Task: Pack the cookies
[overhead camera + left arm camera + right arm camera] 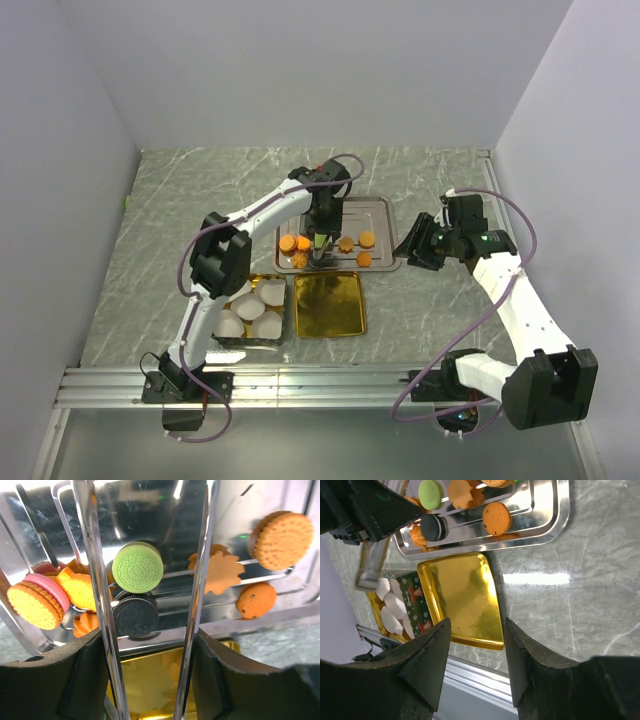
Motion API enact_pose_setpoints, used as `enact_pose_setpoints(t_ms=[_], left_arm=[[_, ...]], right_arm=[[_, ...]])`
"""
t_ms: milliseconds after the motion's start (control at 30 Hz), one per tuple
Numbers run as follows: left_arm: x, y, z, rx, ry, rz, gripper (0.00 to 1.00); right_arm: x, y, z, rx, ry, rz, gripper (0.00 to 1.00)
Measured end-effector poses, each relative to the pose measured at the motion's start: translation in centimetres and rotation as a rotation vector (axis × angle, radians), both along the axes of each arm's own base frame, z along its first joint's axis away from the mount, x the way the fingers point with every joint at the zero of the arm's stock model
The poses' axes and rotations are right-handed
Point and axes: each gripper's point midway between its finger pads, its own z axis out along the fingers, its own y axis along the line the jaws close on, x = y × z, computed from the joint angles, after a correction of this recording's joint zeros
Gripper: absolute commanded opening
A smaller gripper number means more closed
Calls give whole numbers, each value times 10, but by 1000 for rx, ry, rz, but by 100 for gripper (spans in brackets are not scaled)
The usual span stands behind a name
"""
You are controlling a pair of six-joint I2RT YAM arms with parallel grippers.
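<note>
Left end effector (320,247) stood spread over the cookies (367,238) on the silver tray (386,214); right end effector (415,243) hovered open just beside the tray's right edge.
In the left wrist view, the two clear fingers (102,605) flanked the green cookie (137,567) and the black cookie (135,615) just below it, with a gap showing on the right side, so nothing was pinched. A pink-filled sandwich cookie (37,602) lay to the left of the fingers, and a flower-shaped orange cookie (222,572) and round orange ones lay to the right, all on the tray. The right fingers were parted and held nothing. Nearer the arms on the counter (200,200) sat a gold tray (330,305) with no cookies in it and, beside it, a box of white paper cups (252,310).
</note>
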Motion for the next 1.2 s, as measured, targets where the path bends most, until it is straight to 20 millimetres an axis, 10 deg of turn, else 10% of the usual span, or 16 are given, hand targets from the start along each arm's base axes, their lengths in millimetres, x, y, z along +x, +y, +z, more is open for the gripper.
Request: enact_pose_setpoints(t_ms=[933,1200], left_arm=[[-2,-2,-4,10,41,8,39],[0,16,48,-13,-26,40,39]], right_arm=[[-1,-6,-5,-19,19,12,54],[8,-5,15,-12,-23,12,54]])
